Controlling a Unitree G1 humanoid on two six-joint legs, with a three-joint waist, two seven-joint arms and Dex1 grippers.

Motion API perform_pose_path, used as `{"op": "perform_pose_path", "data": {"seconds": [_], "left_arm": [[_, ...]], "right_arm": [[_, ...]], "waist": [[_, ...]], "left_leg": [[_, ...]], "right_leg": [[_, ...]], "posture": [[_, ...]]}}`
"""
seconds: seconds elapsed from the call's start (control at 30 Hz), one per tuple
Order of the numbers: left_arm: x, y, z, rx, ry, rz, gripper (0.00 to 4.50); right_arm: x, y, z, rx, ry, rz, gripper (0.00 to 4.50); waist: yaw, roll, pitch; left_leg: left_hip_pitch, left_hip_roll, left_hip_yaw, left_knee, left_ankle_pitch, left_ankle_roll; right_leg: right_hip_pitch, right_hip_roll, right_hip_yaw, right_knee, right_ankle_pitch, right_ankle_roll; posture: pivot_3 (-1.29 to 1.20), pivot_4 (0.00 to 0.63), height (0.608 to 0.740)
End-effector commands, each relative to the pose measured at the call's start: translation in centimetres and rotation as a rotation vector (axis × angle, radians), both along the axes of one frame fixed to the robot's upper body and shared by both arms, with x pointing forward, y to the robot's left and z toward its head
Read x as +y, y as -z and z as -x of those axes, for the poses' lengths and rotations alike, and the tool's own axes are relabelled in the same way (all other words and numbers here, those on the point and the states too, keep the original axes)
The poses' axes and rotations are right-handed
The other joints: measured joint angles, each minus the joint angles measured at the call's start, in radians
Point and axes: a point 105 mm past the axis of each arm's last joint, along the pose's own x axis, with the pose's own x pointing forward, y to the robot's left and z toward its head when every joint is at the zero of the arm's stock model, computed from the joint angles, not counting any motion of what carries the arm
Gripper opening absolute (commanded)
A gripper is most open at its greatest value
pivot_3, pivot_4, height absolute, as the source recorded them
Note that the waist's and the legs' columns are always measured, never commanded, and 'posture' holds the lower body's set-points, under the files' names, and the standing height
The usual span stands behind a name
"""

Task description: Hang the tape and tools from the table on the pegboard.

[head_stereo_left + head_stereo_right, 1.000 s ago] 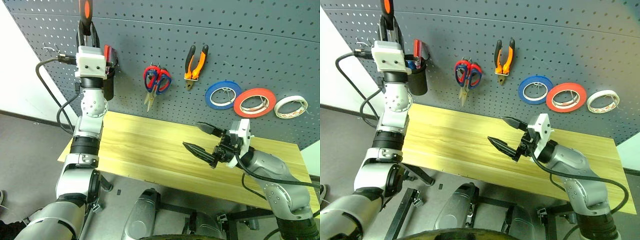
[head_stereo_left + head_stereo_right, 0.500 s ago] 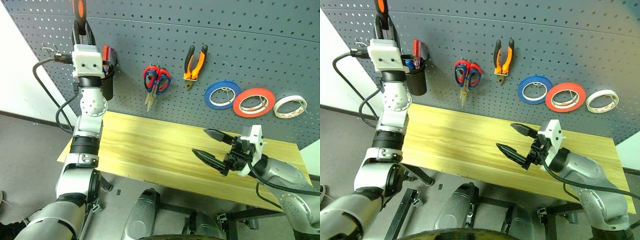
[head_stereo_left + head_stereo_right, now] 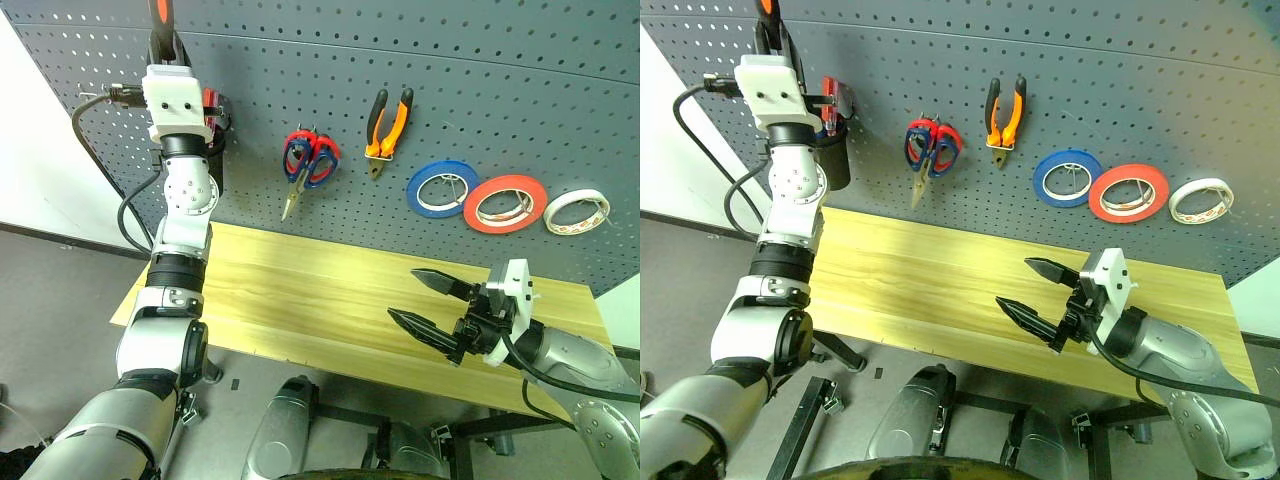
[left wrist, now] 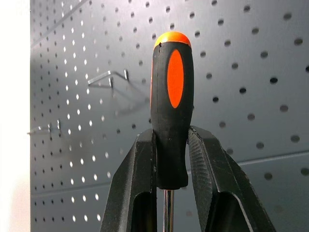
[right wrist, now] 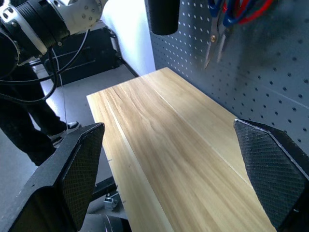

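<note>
nearly done: tape [image 3: 508,203] and pliers [image 3: 388,124] hanging on pegboard [image 3: 480,80]; left gripper [image 4: 171,159] clamped on screwdriver [image 4: 172,104], not yet hung; right gripper [image 3: 432,305] wide open, empty.

Both arms are built of rounded silver-grey shells joined by black bands. The left arm [image 3: 170,300] has a perforated ball-shaped wrist joint, a white boxy camera housing above it, and a black cable looping from that housing. Each end effector [image 3: 432,310] carries two tapered black fingers [image 5: 82,164] with cross-hatched pads.
</note>
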Motion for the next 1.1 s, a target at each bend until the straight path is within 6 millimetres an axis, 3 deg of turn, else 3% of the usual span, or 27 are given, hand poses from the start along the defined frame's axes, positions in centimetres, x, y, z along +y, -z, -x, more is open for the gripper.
{"op": "perform_pose_path", "data": {"seconds": [0.03, 0.63, 1.03, 1.1], "left_arm": [[0.6, -1.0, 0.5, -0.036, -0.015, 0.017, 0.6], [1.8, 0.6, 1.8, -0.007, -0.067, 0.01, 0.6], [2.4, -0.6, 2.5, -0.074, -0.077, 0.017, 4.3], [2.2, -0.9, 2.9, -0.09, -0.065, 0.011, 4.3]], "right_arm": [[-0.1, -1.3, 0.3, -0.049, -0.003, 0.009, 4.5], [-0.5, -1.1, 0.4, -0.024, -0.001, 0.032, 4.5], [-0.5, -0.9, 0.1, -0.022, -0.003, 0.036, 4.5], [-0.5, -0.8, 0.0, -0.022, -0.002, 0.036, 4.5]], "waist": [[-0.008, -0.001, 0.001], [-0.011, -0.003, 0.017], [-0.01, -0.003, 0.018], [-0.01, -0.003, 0.018]], "left_leg": [[0.0, 0.0, 0.0, 0.0, 0.0, 0.0], [0.0, 0.002, 0.001, 0.001, 0.0, 0.0], [0.0, 0.002, 0.002, 0.001, 0.0, 0.0], [0.0, 0.002, 0.002, 0.001, 0.0, 0.0]], "right_leg": [[0.0, 0.0, 0.0, 0.0, 0.0, 0.0], [-0.002, 0.0, 0.0, 0.001, -0.001, 0.001], [-0.002, 0.0, 0.0, 0.001, -0.001, 0.001], [-0.002, 0.0, 0.0, 0.001, -0.001, 0.001]], "posture": [[0.24, 0.153, 0.629], [0.24, 0.173, 0.629], [0.24, 0.161, 0.629], [0.25, 0.156, 0.629]]}}
